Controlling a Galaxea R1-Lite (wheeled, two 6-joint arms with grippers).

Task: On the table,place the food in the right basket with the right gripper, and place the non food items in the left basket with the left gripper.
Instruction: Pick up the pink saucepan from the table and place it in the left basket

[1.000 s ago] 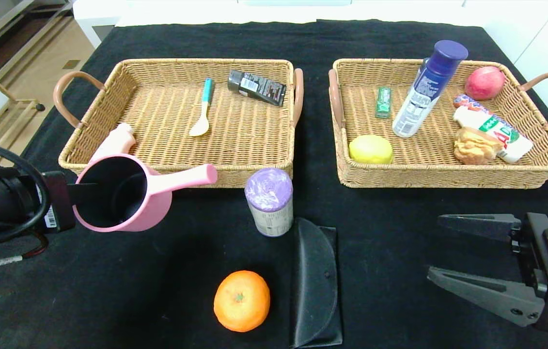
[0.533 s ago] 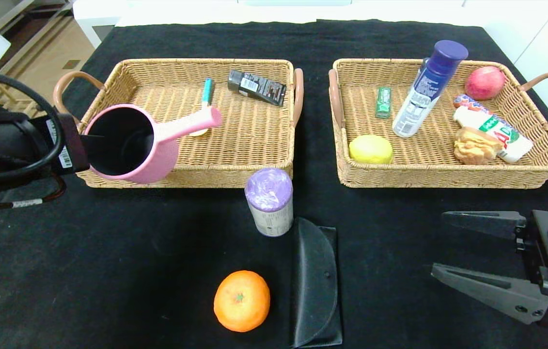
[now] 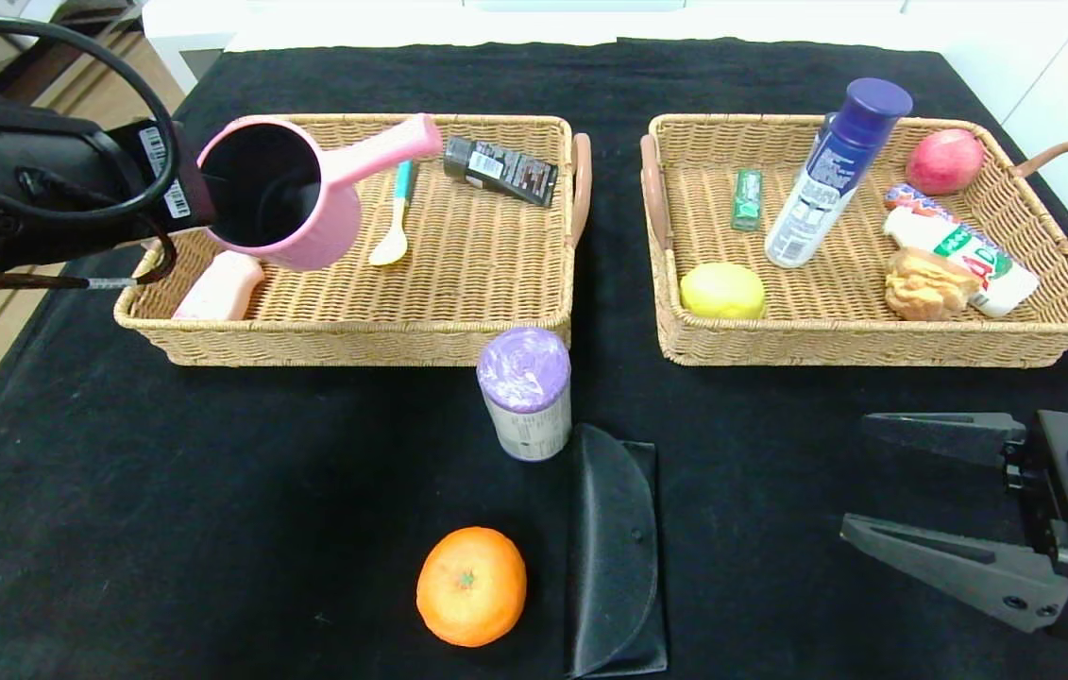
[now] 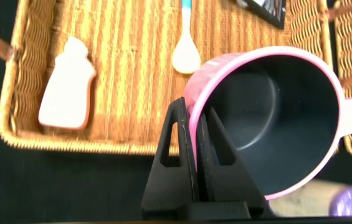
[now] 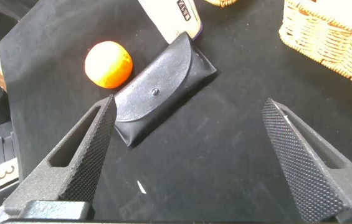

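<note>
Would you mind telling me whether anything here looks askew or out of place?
The blue-capped bottle leans against the right basket's far rim instead of lying flat. The pink saucepan hangs tilted over the left basket, pinched by its rim in the left tool. Nothing looks spilled or damaged.

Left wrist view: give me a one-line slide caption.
Left gripper clamps the pink saucepan's rim above the left basket.
</note>
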